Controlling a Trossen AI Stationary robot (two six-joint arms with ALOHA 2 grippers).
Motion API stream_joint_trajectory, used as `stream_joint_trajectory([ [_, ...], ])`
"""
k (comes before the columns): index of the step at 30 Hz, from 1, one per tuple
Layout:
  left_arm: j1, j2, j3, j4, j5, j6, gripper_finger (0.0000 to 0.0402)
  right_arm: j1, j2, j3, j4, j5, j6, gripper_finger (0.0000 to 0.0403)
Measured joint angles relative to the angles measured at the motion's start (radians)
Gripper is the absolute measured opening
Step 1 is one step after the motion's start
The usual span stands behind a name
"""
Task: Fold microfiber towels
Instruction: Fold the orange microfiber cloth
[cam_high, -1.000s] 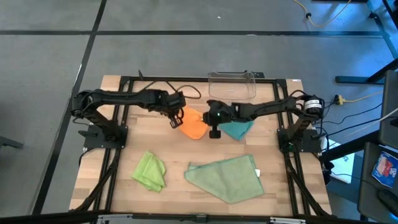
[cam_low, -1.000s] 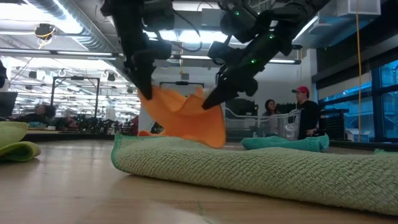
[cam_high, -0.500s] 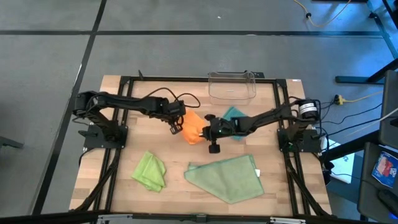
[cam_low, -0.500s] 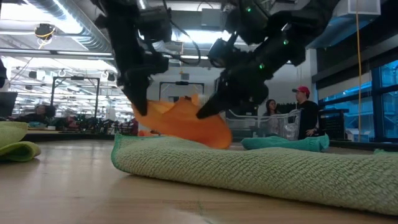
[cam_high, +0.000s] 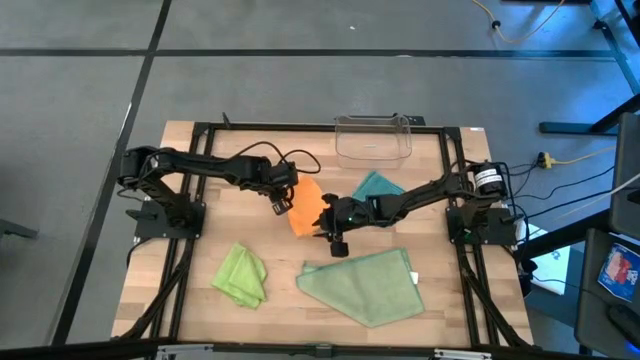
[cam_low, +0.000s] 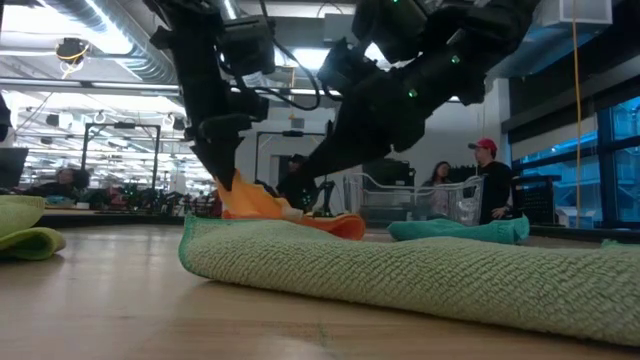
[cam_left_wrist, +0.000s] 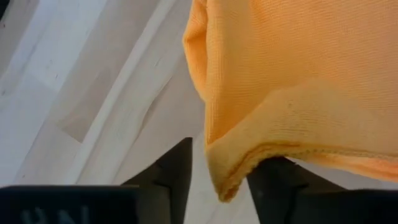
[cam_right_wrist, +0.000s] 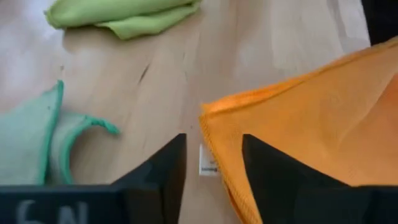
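Both grippers lower the soft orange microfiber towel from mid-air onto the wooden table at centre. Left gripper and right gripper each release a corner. Laying out precedes folding.

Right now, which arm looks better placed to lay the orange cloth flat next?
Probably both together: the left gripper and the right gripper each release an edge of the orange towel. If one must lead, the left, which points more steeply down in the low view.
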Motion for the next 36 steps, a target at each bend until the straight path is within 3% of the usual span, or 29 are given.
stream_joint_trajectory([
  [8,-0.031,-0.026,0.053,-0.19,0.026,-0.085,0.0164,-0.001,-0.113,0.001,-0.061,0.005,-0.001,0.0198],
  [18,-0.122,-0.045,0.114,-0.314,0.007,-0.179,0.0164,-0.034,-0.242,0.001,-0.276,0.188,-0.002,0.02],
  [23,-0.171,-0.045,0.114,-0.342,-0.044,-0.315,0.0164,-0.103,-0.232,0.001,-0.276,0.176,0.083,0.02],
  [28,-0.228,-0.045,0.114,-0.361,-0.058,-0.459,0.0164,-0.211,-0.16,0.002,-0.273,0.043,0.275,0.02],
  [36,-0.32,-0.045,0.114,-0.36,-0.181,-0.538,0.0164,-0.256,-0.008,0.0,-0.189,0.04,0.396,0.02],
])
